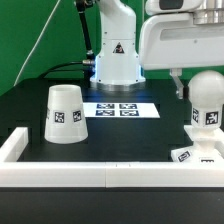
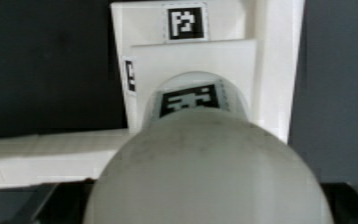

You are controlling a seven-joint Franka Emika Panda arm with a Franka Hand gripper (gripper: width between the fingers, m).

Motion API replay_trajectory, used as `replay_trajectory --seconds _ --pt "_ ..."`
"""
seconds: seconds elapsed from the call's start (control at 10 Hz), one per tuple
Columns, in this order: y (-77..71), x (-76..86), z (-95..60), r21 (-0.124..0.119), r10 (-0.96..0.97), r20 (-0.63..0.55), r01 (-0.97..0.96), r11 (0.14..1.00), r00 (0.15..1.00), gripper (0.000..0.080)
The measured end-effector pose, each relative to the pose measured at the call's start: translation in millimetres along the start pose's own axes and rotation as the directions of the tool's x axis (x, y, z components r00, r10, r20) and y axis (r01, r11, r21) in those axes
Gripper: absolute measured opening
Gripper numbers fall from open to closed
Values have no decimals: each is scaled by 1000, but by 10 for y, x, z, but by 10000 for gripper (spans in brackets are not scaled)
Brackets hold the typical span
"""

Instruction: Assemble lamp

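Bulb (image 1: 207, 98) between parted fingers (image 1: 180, 88)

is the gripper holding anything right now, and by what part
Cannot tell for sure. The gripper is down at the round head of the bulb, which stands upright on the base, but whether it is clamped there does not show.

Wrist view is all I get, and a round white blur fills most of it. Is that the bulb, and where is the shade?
Observer: Yes, that is the bulb. It stands upright, neck down, over the base, near the exterior view's right edge.
Operator: And the shade?
Observer: The shade stands apart, wide end down, on the table toward the exterior view's left.
Operator: Where is the gripper?
Observer: The gripper hangs beside the bulb's round top. I cannot tell whether it is open or shut.
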State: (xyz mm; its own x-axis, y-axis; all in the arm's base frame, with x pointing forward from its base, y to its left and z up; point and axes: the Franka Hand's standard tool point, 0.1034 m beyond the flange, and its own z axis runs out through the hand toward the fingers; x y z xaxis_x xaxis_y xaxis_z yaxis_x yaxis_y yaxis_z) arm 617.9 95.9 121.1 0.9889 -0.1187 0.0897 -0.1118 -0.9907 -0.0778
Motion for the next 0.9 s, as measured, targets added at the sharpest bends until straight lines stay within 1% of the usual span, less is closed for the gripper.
replay_trajectory --seconds 0.1,0.2,0.4,0.6,0.8,0.9 --pt "4 2 -1 0 43 0 -43 999 999 579" --pt "17 5 -2 1 151 0 -151 989 989 579" --pt "28 -3 -2 2 304 8 -304 953 953 579" --pt "41 -13 1 7 461 22 -461 887 887 579" --pt "41 -42 7 6 606 49 -607 794 794 580" --pt "39 -51 10 7 684 64 -686 727 726 580"
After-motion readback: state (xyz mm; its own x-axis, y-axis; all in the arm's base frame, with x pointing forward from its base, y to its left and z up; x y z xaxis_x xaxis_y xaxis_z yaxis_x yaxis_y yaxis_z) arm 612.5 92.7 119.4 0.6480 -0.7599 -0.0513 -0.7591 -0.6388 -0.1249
